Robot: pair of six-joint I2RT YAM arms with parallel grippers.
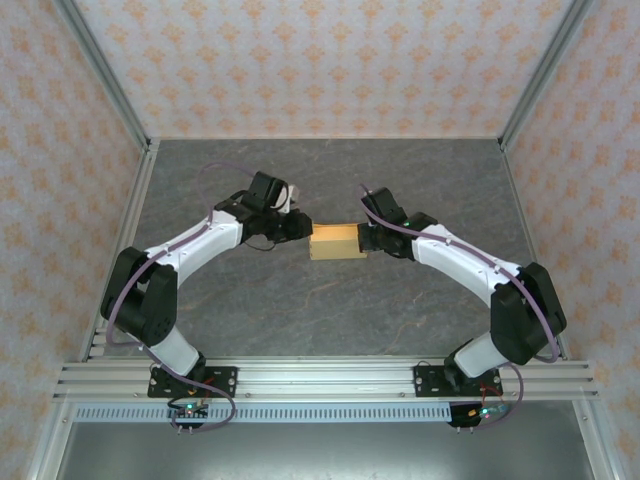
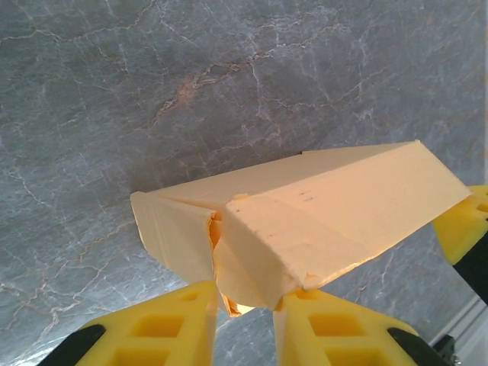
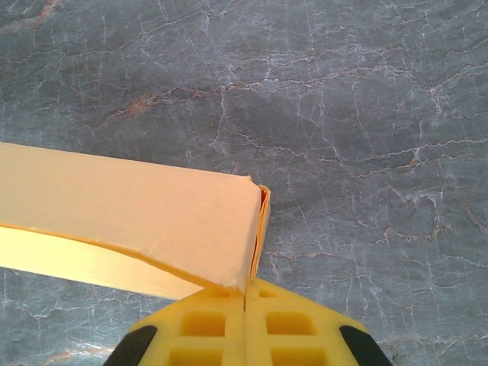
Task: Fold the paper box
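At the middle of the table [image 1: 330, 320], the box [image 1: 335, 243] is flanked end to end by both grippers. The left gripper [image 2: 244, 324] is seen parted, a flap corner dipping into the gap. The right gripper [image 3: 245, 301] is pressed together at the opposite end flap; whether card is pinched cannot be told.

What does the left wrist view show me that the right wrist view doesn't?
Left wrist view: the end of the paper box whose flaps bulge and are not tucked flat, sitting at the left hand, whose fingers are parted. Right wrist view: the opposite end, closed flat, its lower corner pinched in the shut right hand. Both: the card folded into a box shape over the grey marbled table.
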